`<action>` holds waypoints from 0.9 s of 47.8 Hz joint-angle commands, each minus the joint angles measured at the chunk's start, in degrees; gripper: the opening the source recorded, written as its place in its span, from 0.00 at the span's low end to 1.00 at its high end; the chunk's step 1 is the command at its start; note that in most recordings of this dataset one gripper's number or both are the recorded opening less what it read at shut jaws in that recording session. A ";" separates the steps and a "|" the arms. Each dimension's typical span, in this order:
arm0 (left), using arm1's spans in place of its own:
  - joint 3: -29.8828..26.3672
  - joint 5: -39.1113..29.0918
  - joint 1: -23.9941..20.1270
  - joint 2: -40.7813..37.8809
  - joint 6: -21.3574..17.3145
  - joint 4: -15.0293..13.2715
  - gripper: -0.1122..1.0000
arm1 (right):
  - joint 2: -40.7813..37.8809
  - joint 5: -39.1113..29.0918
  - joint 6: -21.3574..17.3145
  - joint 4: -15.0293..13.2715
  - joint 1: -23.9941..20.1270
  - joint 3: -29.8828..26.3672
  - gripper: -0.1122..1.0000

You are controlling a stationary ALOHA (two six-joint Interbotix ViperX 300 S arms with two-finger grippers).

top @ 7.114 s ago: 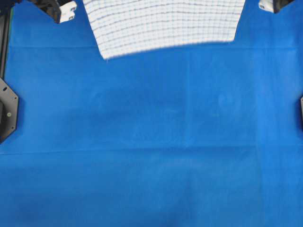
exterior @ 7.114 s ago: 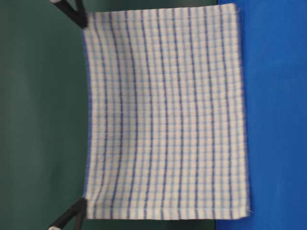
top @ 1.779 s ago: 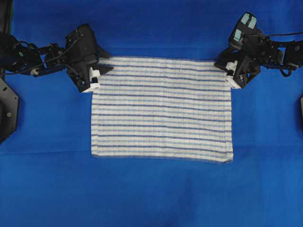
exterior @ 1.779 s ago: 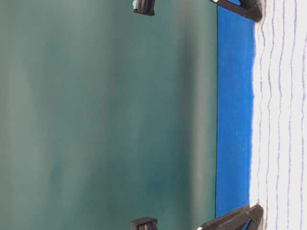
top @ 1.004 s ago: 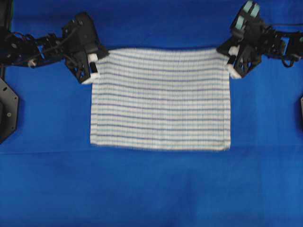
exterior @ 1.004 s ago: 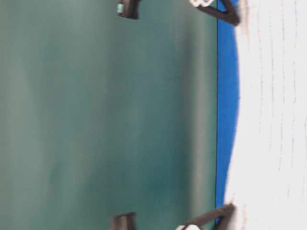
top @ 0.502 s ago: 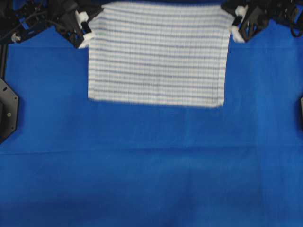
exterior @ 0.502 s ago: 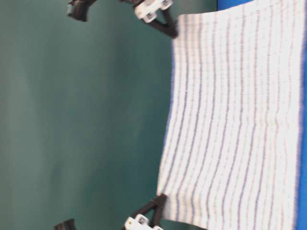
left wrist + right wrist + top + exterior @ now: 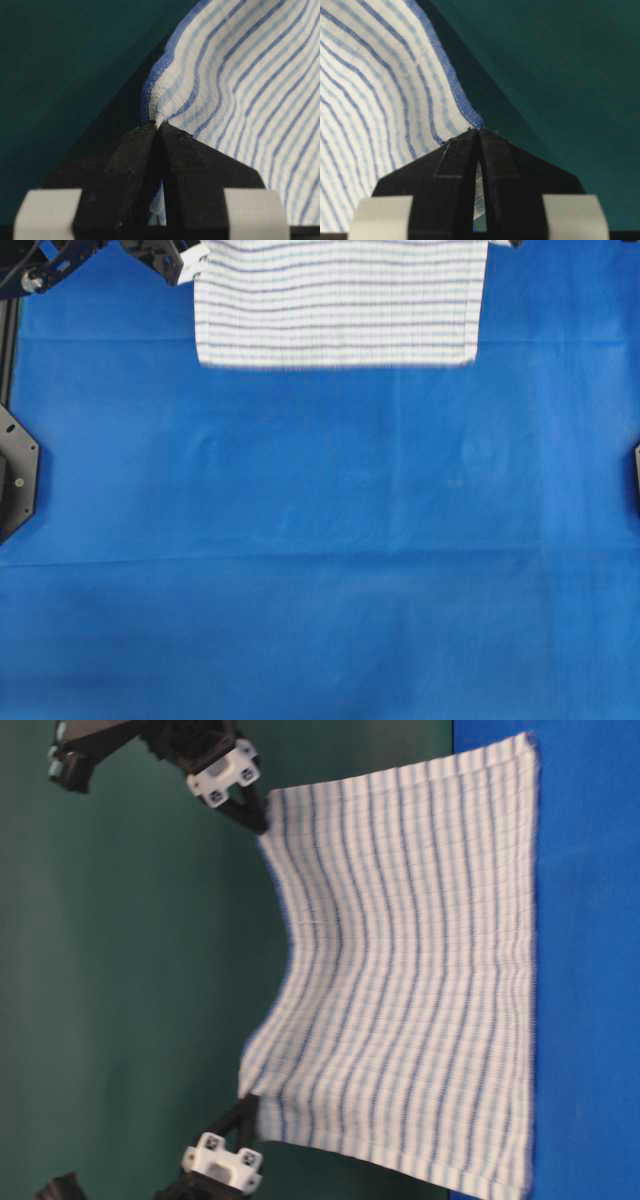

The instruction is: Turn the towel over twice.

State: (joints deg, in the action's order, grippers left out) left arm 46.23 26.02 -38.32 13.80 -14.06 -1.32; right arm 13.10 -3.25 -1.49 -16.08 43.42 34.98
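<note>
Overhead view: the towel point(image 9: 338, 302) hangs at 12 o'clock over the blue tabletop point(image 9: 320, 540), the left tool point(image 9: 190, 260) at its 10 o'clock corner.

Table-level view: soft, light cloth sags between the raised left tool point(image 9: 250, 1105) and right tool point(image 9: 255, 820); corners appear the best hold.

Left wrist view: the left tool point(image 9: 159, 127) pinches one corner.

Right wrist view: the right tool point(image 9: 479, 132) pinches another.

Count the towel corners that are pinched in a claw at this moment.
2. The left claw is shut on one upper corner of the towel, and the right claw is shut on the other. The two lower corners hang free by the tablecloth.
</note>
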 commanded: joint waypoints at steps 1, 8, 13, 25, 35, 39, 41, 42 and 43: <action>-1.93 0.62 -0.18 1.76 -0.26 0.00 0.11 | 1.76 -0.70 0.26 0.00 0.26 -2.81 0.12; -2.29 0.62 0.09 3.60 -0.26 0.00 0.11 | 4.04 -1.93 0.88 0.00 0.26 -4.39 0.12; -1.85 0.62 0.62 5.27 -0.26 0.00 0.11 | 6.24 -2.64 0.97 -0.09 -0.18 -4.39 0.12; 0.18 -0.44 3.34 11.07 -0.88 0.00 0.11 | 12.04 -6.42 0.53 0.00 -3.87 -2.02 0.12; 3.78 -5.36 6.15 16.26 -0.88 0.00 0.11 | 17.75 -11.25 -0.09 0.18 -9.23 1.76 0.12; 5.36 -9.05 8.17 18.63 -0.88 0.00 0.11 | 20.04 -13.71 -0.26 0.62 -11.78 2.99 0.12; 6.06 -10.90 9.23 19.69 -0.88 0.00 0.11 | 21.27 -15.47 -0.35 0.88 -13.27 3.60 0.12; 6.33 -11.69 9.76 20.13 -0.88 0.00 0.11 | 21.80 -16.26 -0.53 0.97 -13.97 3.87 0.12; 6.68 -12.48 10.37 20.65 -0.88 0.00 0.11 | 22.32 -16.96 -0.53 1.14 -14.68 4.13 0.12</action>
State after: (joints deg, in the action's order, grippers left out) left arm 52.73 15.91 -29.71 32.26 -14.94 -1.32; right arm 33.13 -18.28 -1.93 -15.47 30.94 39.20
